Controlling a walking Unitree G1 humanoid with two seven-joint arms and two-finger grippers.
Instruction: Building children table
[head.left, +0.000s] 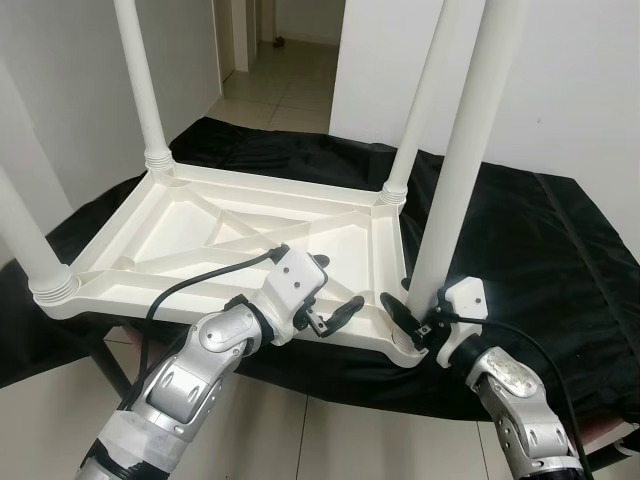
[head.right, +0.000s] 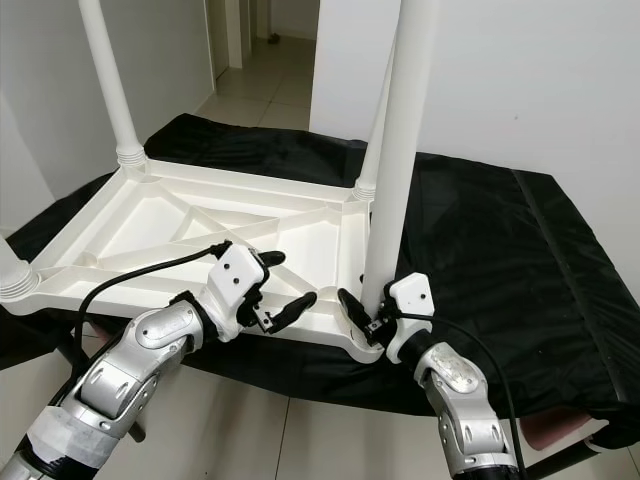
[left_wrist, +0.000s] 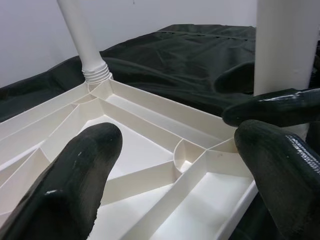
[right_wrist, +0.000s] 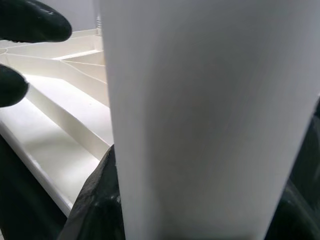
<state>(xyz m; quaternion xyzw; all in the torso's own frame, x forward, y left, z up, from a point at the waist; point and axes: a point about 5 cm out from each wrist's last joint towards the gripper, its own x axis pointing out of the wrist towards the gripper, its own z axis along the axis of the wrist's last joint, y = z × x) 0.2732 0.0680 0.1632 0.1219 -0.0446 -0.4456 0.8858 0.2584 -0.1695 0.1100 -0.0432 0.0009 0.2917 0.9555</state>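
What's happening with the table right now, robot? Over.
Right hand around the near-right leg at its base. Left hand open over the upturned tabletop. Four legs stand up. Nothing in the way.

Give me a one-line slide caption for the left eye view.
Right gripper clasps the near-right leg of the upturned white table; left gripper hovers open beside it.

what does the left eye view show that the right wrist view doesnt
Left eye view alone: both silver arms, the left gripper open over the near edge of the upturned tabletop, three more legs standing at its corners, the black sheet under it, a doorway behind.

Right wrist view alone: a close look along the right gripper, its black fingers around the base of the near leg.

Shared: that near leg, the tabletop's white ribbed underside, and the left gripper's black fingertips.
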